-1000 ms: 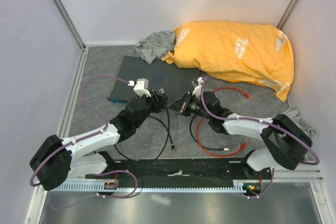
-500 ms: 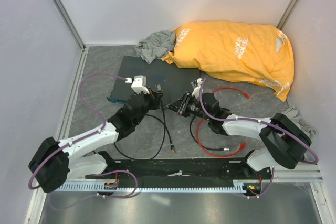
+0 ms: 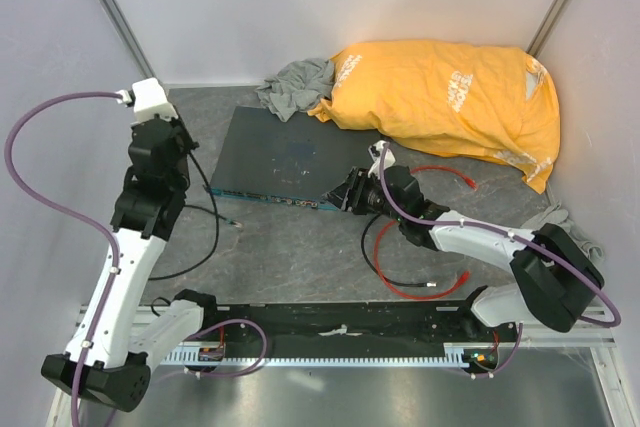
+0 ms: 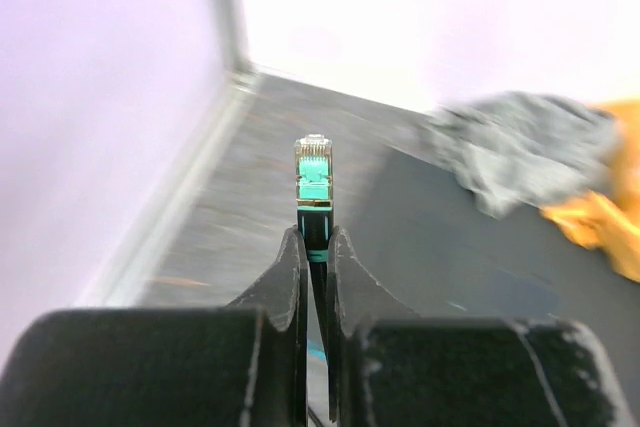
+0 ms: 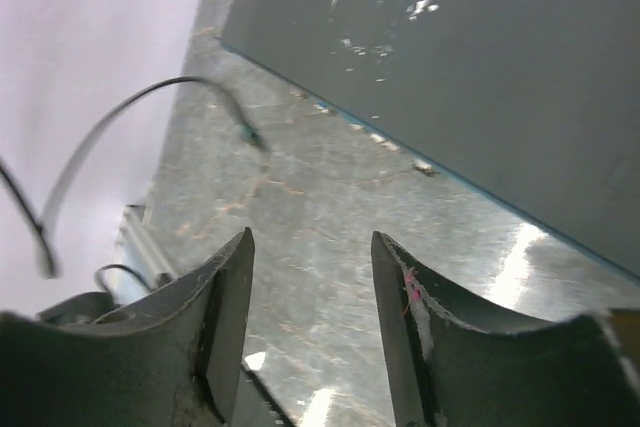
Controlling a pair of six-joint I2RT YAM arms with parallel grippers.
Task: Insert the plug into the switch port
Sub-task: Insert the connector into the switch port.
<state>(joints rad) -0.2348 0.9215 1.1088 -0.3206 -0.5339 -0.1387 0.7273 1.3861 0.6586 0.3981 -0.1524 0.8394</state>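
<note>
Currently the plug (image 4: pixel 313 169) is pinched in the left gripper (image 4: pixel 313 239): the fingers are pressed together on the teal boot just behind the connector body, and the contact end is left free, pointing away from the wrist. It is carried on a black cable (image 3: pixel 216 232), not the red cable (image 3: pixel 440 169), which lies on the table (image 3: pixel 300 247) to the right. The right gripper (image 5: pixel 310 242) is spread with nothing between the jaws, and is held just beside the front edge of the switch (image 3: pixel 270 152). The plug is judged light and rigid, its latch tab probably fragile, and the cable springy enough to twist the tip off line. A hold on the boot close behind the body is therefore preferred. Grip and plug alignment are given only by the left wrist view, which shows the plug sharply. The plug is not resolved from the top, but the left gripper is shown there raised and well apart from the switch port (image 3: pixel 285 202) row. The sockets along the blue-green edge and the cable's other end (image 5: pixel 255 137), loose on the table, are shown by the right wrist view and the top view.
</note>
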